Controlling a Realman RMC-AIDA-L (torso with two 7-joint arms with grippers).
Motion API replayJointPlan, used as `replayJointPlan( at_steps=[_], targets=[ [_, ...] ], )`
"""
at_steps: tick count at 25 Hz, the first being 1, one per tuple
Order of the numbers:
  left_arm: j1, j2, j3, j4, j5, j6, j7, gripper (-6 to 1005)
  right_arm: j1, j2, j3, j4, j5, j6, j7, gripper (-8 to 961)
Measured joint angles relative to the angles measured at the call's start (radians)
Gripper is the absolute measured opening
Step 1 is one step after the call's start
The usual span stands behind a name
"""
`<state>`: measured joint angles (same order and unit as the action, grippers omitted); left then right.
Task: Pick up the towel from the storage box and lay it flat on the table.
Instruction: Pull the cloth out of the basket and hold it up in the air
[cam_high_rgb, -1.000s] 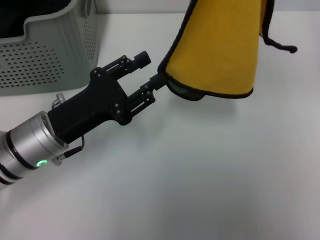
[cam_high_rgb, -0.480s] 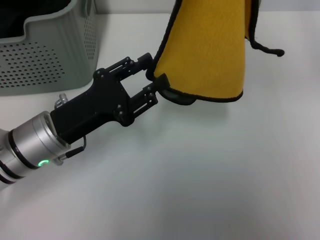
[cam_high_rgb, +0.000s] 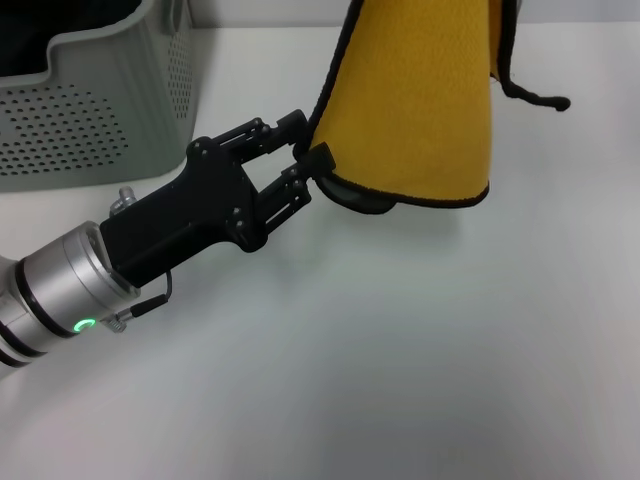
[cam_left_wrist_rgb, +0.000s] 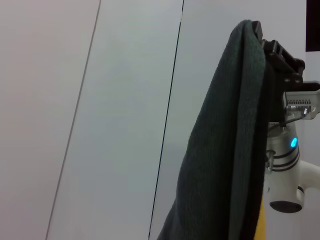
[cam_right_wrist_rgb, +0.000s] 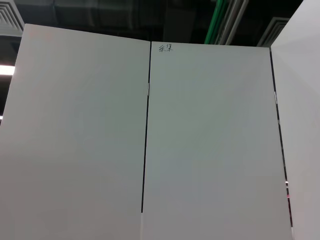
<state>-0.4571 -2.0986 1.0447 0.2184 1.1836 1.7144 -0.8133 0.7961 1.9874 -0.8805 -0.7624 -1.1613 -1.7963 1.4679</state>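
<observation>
Your left claw (cam_high_rgb: 308, 142) is closing its fingers onto the hanging towel (cam_high_rgb: 415, 100) at its lower corner. The right claw (cam_left_wrist_rgb: 280, 50) pinches the top, so you can likely spread it over the counter (cam_high_rgb: 400, 350).

The robot's left black two-fingered gripper (cam_high_rgb: 307, 158) reaches toward two o'clock from its silver wrist, fingers spread apart. The right black gripper (cam_left_wrist_rgb: 280, 55), seen at three o'clock in the left wrist view, points upward.
</observation>
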Motion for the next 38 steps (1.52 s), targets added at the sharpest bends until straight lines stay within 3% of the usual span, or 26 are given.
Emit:
replayJointPlan(
  at_steps=[6, 14, 19, 25, 34, 38],
  targets=[
    [0.000, 0.001, 0.001, -0.001, 0.003, 0.000, -0.001, 421, 0.000, 0.002, 0.000, 0.000, 0.000, -0.002, 0.000, 17],
    [0.003, 0.000, 0.014, 0.006, 0.004, 0.004, 0.010, 397, -0.002, 0.012, 0.000, 0.000, 0.000, -0.019, 0.008, 17],
    [0.002, 0.000, 0.015, 0.007, 0.004, 0.011, 0.009, 196, -0.006, 0.021, 0.000, 0.000, 0.000, -0.027, 0.009, 17],
    [0.008, 0.000, 0.017, 0.010, 0.004, 0.026, 0.009, 28, -0.015, 0.024, 0.000, 0.000, 0.005, -0.031, 0.012, 17],
    [0.044, 0.008, 0.005, 0.038, -0.034, 0.147, -0.004, 25, -0.088, 0.024, 0.000, 0.015, 0.012, -0.031, 0.041, 18],
    [0.066, 0.007, 0.005, 0.096, -0.057, 0.224, -0.033, 22, -0.125, 0.031, -0.016, 0.094, 0.011, -0.029, 0.072, 18]
  ],
)
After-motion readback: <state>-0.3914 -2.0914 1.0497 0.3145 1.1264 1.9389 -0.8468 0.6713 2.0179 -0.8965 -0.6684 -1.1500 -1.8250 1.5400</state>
